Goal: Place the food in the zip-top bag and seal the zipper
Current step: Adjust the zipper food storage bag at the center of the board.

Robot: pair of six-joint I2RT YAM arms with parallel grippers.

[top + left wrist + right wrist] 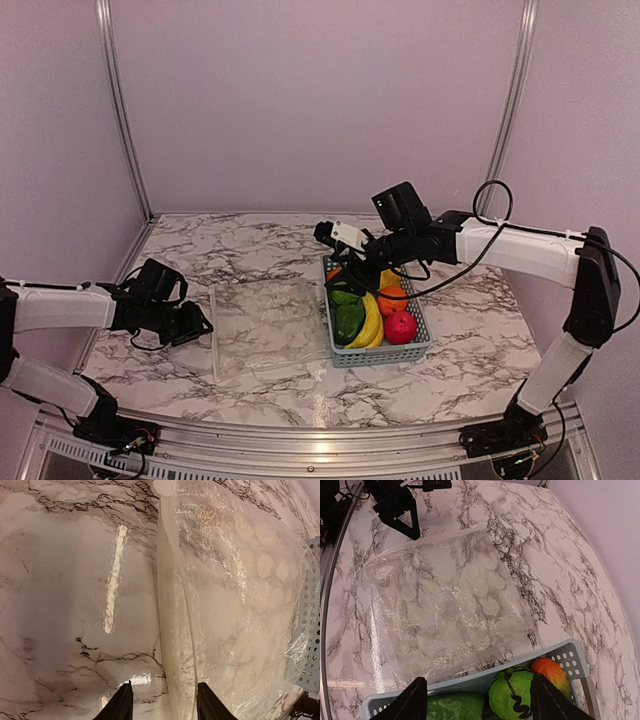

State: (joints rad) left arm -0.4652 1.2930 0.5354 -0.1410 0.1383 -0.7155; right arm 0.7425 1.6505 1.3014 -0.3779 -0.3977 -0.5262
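You have one floppy clear plastic zip-top bag, printed with white round dots. It lies flat on the marble-patterned table, just left of the one light-blue slotted plastic basket. Its zipper, the thin clear ridged strip along the mouth, is the edge turned toward your left arm.

All the food sits in the basket. From above you can count seven small glossy toy pieces:
- one curved yellow banana
- one pinkish-red apple
- one round orange
- one yellow piece
- one bright green pepper
- one dark green piece
- one orange piece in the far left corner

You have two grippers. The left gripper is low at the bag's mouth. Its two black fingers stand apart, released, and the zipper runs between them in the left wrist view. You cannot tell whether they touch the plastic. The right gripper hangs over the far end of the basket with its jaws apart, gripping nothing. The green pepper sits between its fingers, nearer one than the other.

Only the left wrist view shows you the zipper's ridges and the round white tab at the strip's far end. The right wrist view shows an orange-and-yellow piece in the basket's corner beside the pepper; from above, the gripper covers most of that corner. That view gives you just three pieces of food, with the banana and apple outside its frame. The top view alone shows both arms and the whole basket.
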